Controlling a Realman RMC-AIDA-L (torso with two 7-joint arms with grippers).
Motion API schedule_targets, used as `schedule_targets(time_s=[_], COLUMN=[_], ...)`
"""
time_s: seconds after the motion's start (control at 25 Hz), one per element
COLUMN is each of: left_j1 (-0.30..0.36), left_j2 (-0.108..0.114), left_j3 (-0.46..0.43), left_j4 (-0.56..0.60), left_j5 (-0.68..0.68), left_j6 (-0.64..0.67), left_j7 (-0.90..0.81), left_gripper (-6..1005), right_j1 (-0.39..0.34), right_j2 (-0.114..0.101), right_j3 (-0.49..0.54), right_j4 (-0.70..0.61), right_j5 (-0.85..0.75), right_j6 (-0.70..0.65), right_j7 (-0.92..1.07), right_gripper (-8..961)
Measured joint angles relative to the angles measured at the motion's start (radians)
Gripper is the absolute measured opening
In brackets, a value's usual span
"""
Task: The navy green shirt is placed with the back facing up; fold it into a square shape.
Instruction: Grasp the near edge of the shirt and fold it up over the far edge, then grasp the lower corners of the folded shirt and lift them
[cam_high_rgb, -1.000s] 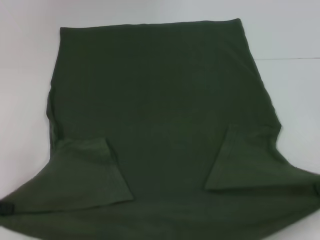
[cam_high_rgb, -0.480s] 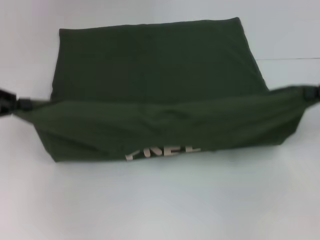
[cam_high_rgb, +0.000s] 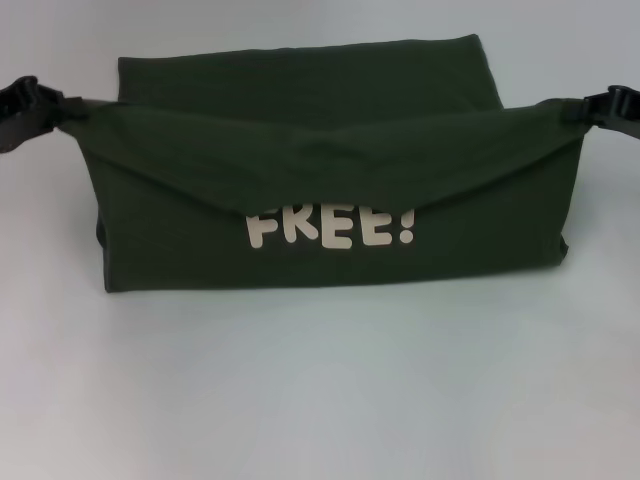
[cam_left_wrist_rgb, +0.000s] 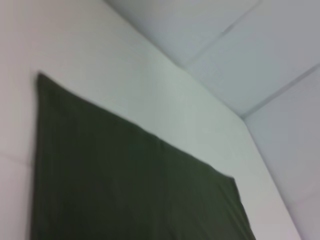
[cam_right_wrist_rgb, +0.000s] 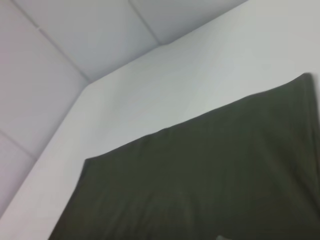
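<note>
Navy green shirt (cam_high_rgb: 330, 150) held doubled by left tool (cam_high_rgb: 62, 112), right tool (cam_high_rgb: 582, 112), print reads "FREE!" (cam_high_rgb: 330, 226)

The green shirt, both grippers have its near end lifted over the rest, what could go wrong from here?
1. The lifted edge of the navy green shirt sags in the middle between the left gripper and the right gripper, so it may land wrinkled or crooked.
2. A corner could slip from either grip, leaving the fold uneven.
3. Uneven travel would skew the edge against the far hem.

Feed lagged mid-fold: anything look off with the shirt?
Yes. The navy green shirt shows white "FREE!" lettering on the lifted layer. The held edge sags in the middle between the left gripper and right gripper.
</note>
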Motion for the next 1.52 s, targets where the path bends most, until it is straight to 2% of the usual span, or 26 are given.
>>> schedule_targets(time_s=[0.04,0.16,0.2,0.32,0.52,0.6,0.8,1.12,1.28,1.36,1.44,1.52], left_j1=[0.000,-0.006,-0.010,-0.011,-0.013,-0.013,-0.013,-0.019,-0.017,-0.009,0.008,0.028], left_j2=[0.000,-0.031,-0.042,-0.049,-0.076,-0.079,-0.105,-0.120,-0.116,-0.106,-0.084,-0.064], left_j3=[0.000,0.000,0.001,0.002,0.001,-0.001,-0.003,0.005,0.007,0.007,0.007,0.007], left_j4=[0.000,-0.004,-0.015,-0.032,-0.062,-0.063,-0.067,-0.082,-0.080,-0.069,-0.054,-0.039], left_j5=[0.000,-0.028,-0.041,-0.055,-0.064,-0.066,-0.118,-0.129,-0.120,-0.120,-0.124,-0.125], left_j6=[0.000,-0.094,-0.142,-0.183,-0.281,-0.288,-0.330,-0.381,-0.405,-0.389,-0.331,-0.238], left_j7=[0.000,0.044,0.067,0.090,0.125,0.137,0.209,0.233,0.229,0.229,0.230,0.238], left_gripper=[13,12,12,13,22,27,52,104,290,371,441,511], right_j1=[0.004,0.018,0.027,0.038,0.073,0.078,0.089,0.091,0.086,0.080,0.069,0.034], right_j2=[0.007,0.031,0.046,0.058,0.084,0.087,0.106,0.113,0.116,0.116,0.111,0.099], right_j3=[0.000,-0.001,-0.001,-0.001,-0.018,-0.021,-0.024,-0.024,-0.021,-0.017,-0.016,-0.017], right_j4=[0.006,0.016,0.021,0.022,0.066,0.073,0.082,0.084,0.077,0.074,0.064,0.024], right_j5=[0.001,0.015,0.022,0.024,0.025,0.025,0.026,0.026,0.026,0.026,0.026,0.047], right_j6=[0.027,0.102,0.144,0.187,0.329,0.349,0.402,0.423,0.423,0.416,0.396,0.309], right_j7=[-0.006,-0.029,-0.040,-0.048,-0.074,-0.080,-0.113,-0.117,-0.118,-0.118,-0.118,-0.118], right_gripper=[31,32,32,32,33,33,34,364,543,603,663,723])
